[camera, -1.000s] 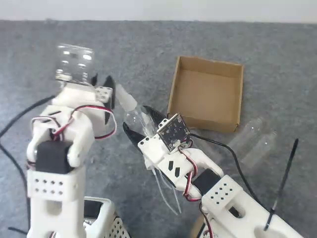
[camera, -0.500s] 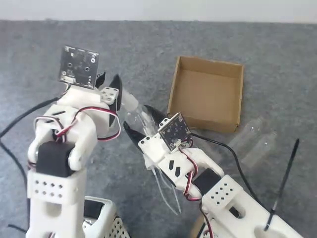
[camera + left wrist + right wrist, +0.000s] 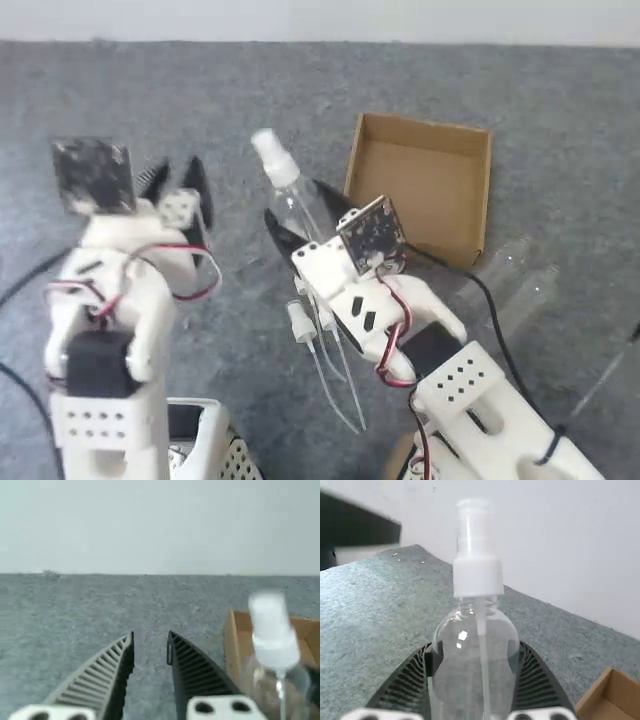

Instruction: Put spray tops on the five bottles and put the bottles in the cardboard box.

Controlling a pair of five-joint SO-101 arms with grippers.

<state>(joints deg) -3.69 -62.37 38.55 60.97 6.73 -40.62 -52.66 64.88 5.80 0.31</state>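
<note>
Robot test bench in a small lab-like room

A left arm (image 3: 105, 330) and a right arm (image 3: 450, 385) of white plastic, with bare circuit boards (image 3: 372, 232) and loose wires (image 3: 388, 352), stand on a grey carpeted worktop (image 3: 560, 120) before a blank white wall (image 3: 320, 18), a perforated white part of the robot beside them.

both arms: white printed plastic shells, black servo blocks. left arm (image 3: 110, 330), farther from the cardboard box (image 3: 420, 180): red/white/black wire loops, grid of small holes on lower block. right arm (image 3: 400, 330), nearer the box: same wiring, black slot marks, dotted block. left gripper (image 3: 150, 636), right gripper (image 3: 295, 203): black ribbed pointed fingers, square dark camera board behind each
</note>
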